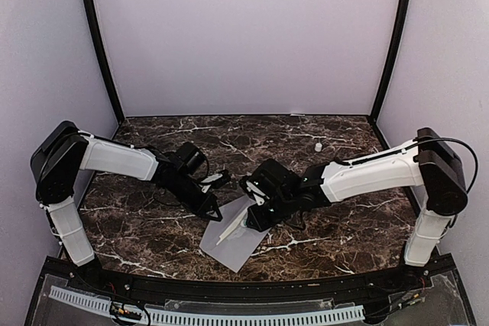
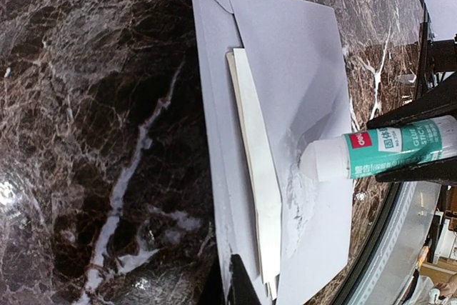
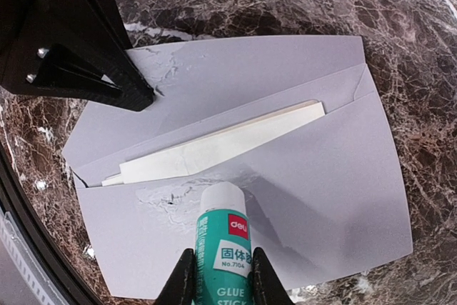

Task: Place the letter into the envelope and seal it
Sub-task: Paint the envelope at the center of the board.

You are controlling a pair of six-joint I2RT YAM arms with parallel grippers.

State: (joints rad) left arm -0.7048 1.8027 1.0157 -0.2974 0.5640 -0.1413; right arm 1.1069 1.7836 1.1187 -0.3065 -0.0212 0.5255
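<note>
The envelope (image 3: 307, 176) lay open on the marble table (image 3: 214, 5), with the folded letter (image 3: 235, 141) tucked inside. The right gripper (image 3: 221, 268) clasped a glue stick (image 3: 225, 237) touching the paper. The left gripper (image 3: 134, 93), closed on the flap, rested near one edge. The thin, limp, glue-tacky paper probably wanted lifting by its dry flap edges.

Bright even light, soft shadows, faint sheen on the marble tabletop (image 2: 86, 105), wide-angle warp in wrist views.

Pale lavender walls (image 1: 244, 36) enclose a dark brown marble-patterned table (image 1: 137, 243)
</note>
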